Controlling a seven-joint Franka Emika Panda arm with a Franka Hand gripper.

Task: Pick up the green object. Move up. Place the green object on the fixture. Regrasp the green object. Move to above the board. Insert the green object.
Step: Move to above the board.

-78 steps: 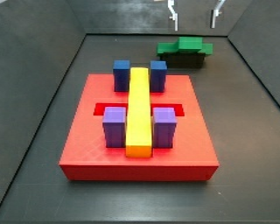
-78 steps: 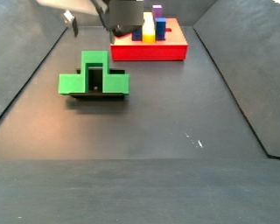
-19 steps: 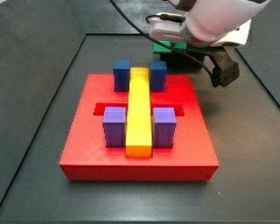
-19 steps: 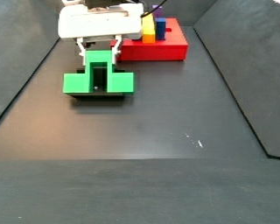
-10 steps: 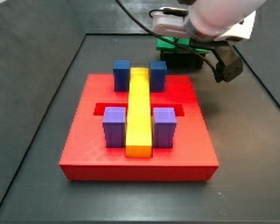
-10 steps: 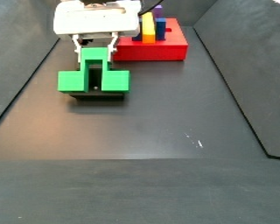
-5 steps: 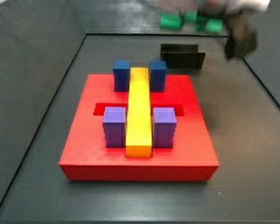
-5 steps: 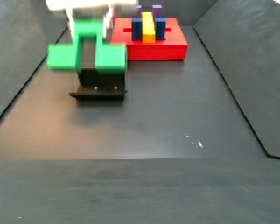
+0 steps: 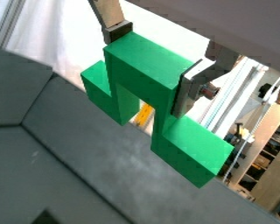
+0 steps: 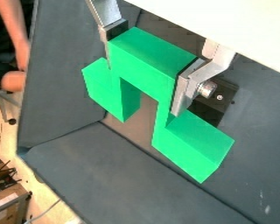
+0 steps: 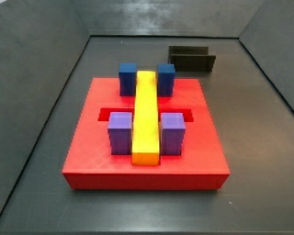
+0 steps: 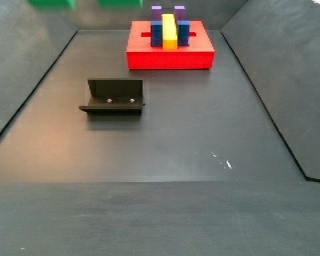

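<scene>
In both wrist views the green object [image 9: 154, 101] is seen clamped at its bar by the gripper [image 9: 154, 54]. In a side view only its blurred bottom [image 12: 49, 3] is shown at the frame edge, left of the fixture [image 12: 113, 97] and the board [image 12: 170, 55].

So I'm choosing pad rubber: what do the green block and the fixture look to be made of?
The green block, held in the gripper in both wrist views with the jaws shut on its bar, looks like matte plastic: flat colour, crisp edges, no glare. The fixture looks like dark, dull metal or plastic; two small fasteners show.
</scene>
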